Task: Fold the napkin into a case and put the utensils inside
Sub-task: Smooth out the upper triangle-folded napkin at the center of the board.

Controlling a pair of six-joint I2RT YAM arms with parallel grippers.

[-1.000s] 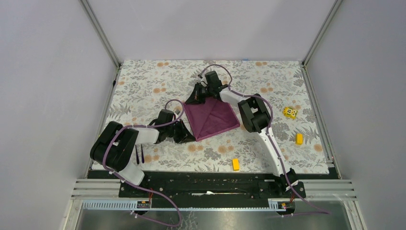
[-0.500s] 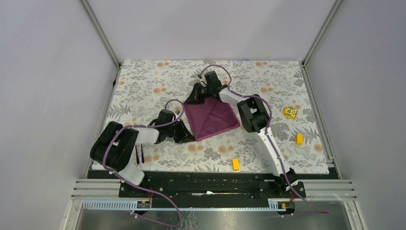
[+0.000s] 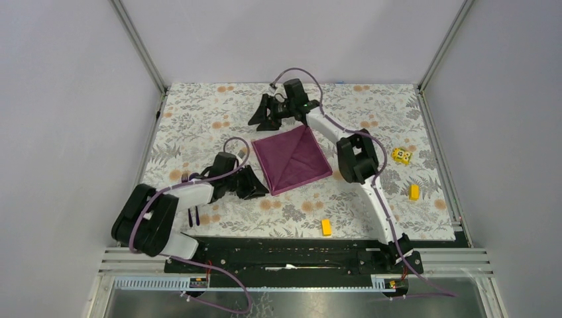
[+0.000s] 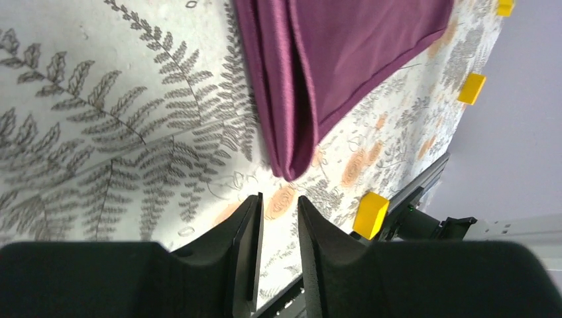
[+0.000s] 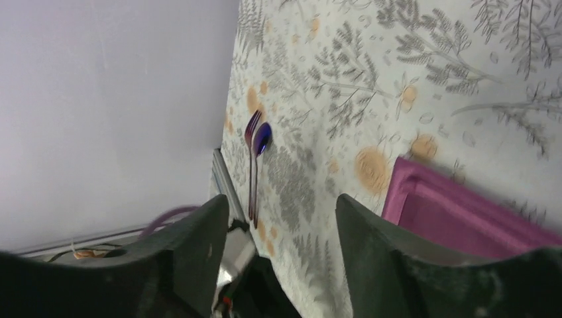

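Note:
The napkin (image 3: 292, 159) lies flat mid-table as a folded plum-purple square; its doubled edge and rounded corner (image 4: 298, 99) show in the left wrist view. My left gripper (image 3: 261, 187) sits just off its near-left corner, slightly open, with only tablecloth in the narrow gap (image 4: 279, 207). My right gripper (image 3: 260, 122) hovers beyond the far corner, wide open and empty (image 5: 281, 202), with the napkin (image 5: 457, 222) to its right. The utensils (image 5: 254, 156), a fork and a spoon, lie side by side near the left table edge. In the top view the utensils (image 3: 193, 216) are partly hidden by the left arm.
Three yellow blocks lie on the floral tablecloth: one near the front (image 3: 326, 227), two at the right (image 3: 414, 192) (image 3: 401, 155). A metal rail (image 3: 298, 255) borders the near edge, and grey walls enclose the table.
Both grippers have opened and let go of the napkin. The right gripper has risen, the left elbow has shifted back toward the near left. The napkin lies flat.

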